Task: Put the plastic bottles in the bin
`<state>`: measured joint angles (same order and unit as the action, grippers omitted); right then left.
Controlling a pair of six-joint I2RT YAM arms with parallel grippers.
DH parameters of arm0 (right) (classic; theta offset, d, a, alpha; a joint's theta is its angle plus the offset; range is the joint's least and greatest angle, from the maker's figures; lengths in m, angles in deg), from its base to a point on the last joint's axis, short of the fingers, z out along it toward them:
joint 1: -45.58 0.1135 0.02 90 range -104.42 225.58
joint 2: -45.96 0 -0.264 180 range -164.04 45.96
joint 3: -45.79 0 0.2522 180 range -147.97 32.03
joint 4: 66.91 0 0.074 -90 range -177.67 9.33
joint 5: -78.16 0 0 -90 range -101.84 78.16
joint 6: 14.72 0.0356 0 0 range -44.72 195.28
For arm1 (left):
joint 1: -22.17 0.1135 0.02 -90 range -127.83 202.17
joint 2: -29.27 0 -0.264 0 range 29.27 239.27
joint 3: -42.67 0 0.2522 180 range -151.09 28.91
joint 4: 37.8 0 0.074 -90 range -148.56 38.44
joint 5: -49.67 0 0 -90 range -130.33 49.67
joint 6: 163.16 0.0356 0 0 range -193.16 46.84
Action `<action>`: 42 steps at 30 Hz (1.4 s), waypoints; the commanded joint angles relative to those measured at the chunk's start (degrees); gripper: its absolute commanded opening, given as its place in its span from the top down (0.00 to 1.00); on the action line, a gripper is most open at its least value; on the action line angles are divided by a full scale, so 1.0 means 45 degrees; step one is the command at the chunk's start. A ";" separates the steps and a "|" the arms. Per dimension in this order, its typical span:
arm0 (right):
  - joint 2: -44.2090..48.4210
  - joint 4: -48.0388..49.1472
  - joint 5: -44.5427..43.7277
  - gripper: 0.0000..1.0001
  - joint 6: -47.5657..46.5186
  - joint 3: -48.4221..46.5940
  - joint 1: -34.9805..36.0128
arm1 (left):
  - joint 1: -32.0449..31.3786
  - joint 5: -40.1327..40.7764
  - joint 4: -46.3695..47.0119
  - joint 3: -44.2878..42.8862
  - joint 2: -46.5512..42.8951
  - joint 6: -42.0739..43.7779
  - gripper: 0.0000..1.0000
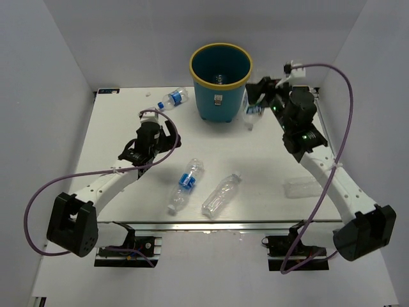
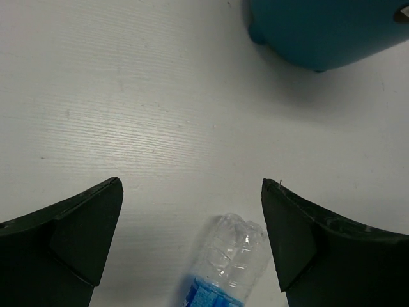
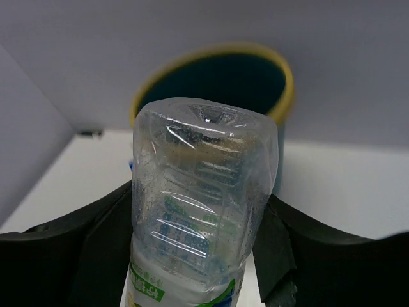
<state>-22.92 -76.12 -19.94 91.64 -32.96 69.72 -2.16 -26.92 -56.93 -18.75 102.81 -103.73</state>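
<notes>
Evidently the pick is made and the carry is in hand: the right hand is clenched on a clear bottle, which stands just beside the bin and not yet over its mouth. Next, I judge, it must be lifted above the yellow rim before letting go. The left hand hangs wide open and empty above a second bottle on the table.

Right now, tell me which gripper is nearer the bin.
Right. The right gripper sits just beside the bin's right side, holding a bottle. The left gripper is farther off, open over the table to the bin's near left.
</notes>
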 commanded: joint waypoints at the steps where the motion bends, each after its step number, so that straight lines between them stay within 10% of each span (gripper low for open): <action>1: -0.1485 0.5034 0.1327 0.67 -0.2283 -0.1451 0.0045 | 0.0018 -0.1493 0.0509 0.0025 0.0239 0.0386 0.02; 12: -1.0155 1.0372 -0.0330 0.62 -0.3847 -0.9672 0.0045 | -0.0021 -0.3428 0.0861 0.0357 0.0924 0.0933 0.02; 15: -1.3044 0.8197 -0.0019 0.12 -0.3852 -1.4546 0.0065 | -0.0060 -0.3896 0.0607 0.0434 0.0847 0.0972 0.02; 17: -1.4141 0.6082 0.0022 0.11 -0.3792 -1.7389 0.0123 | -0.0138 -0.4307 0.0431 0.0688 0.0768 0.0992 0.02; 22: -1.1377 0.7170 0.0334 0.11 -0.3385 -1.3279 0.0182 | -0.0372 -0.4640 -0.0017 0.1079 0.0514 0.1089 0.02; 29: -0.7864 0.2490 0.0139 0.11 -0.3050 -1.1517 0.0182 | -0.1152 -0.4602 -0.0779 0.0982 0.0845 0.1343 0.02; 42: -0.0009 0.0314 0.0901 0.11 0.0034 0.0197 -0.2396 | -0.2833 -0.2551 -0.2030 0.0767 0.2191 0.1676 0.02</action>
<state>-26.18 -71.18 -17.69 86.29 -40.26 59.29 -14.51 -42.26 -63.51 -14.00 111.11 -96.49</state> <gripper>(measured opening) 0.894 0.983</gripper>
